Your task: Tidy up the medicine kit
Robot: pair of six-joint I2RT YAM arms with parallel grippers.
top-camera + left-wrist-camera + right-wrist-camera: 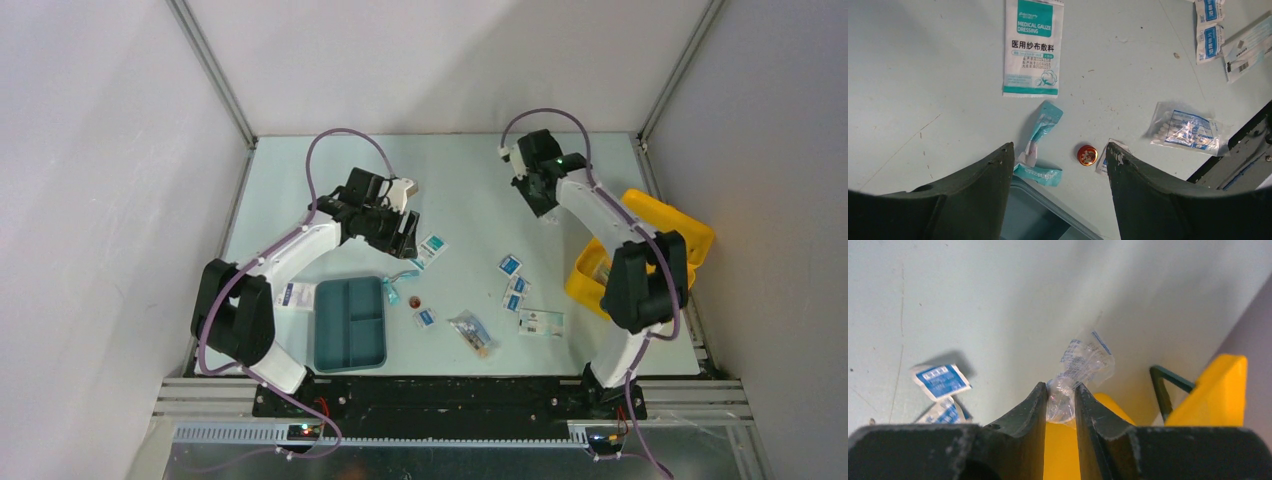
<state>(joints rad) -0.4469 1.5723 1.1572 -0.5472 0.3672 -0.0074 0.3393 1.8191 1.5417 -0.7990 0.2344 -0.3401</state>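
- The left gripper (1060, 150) stands wide with nothing between its fingers. Bare table opens to its left.
- Ahead of the left gripper lie a teal wrapper (1042, 125) and a small red tin (1087, 155). Farther ahead is a gauze packet (1033, 47), and off to the right a swab bag (1188, 131).
- The right gripper (1062, 390) is narrowed onto a clear packet (1084, 359), whose crumpled end is pinched between the fingers. Bare table lies ahead of it.
- The right wrist view shows this grip; the top view does too, faintly.
- The medicine kit (665, 235) sits open at the table's right edge. It lies under the right forearm, beneath and to the right of the right gripper.
- A pale item lies in the kit, too small to tell.
- The divided tray (350, 322) lies just beneath the left gripper's fingers.
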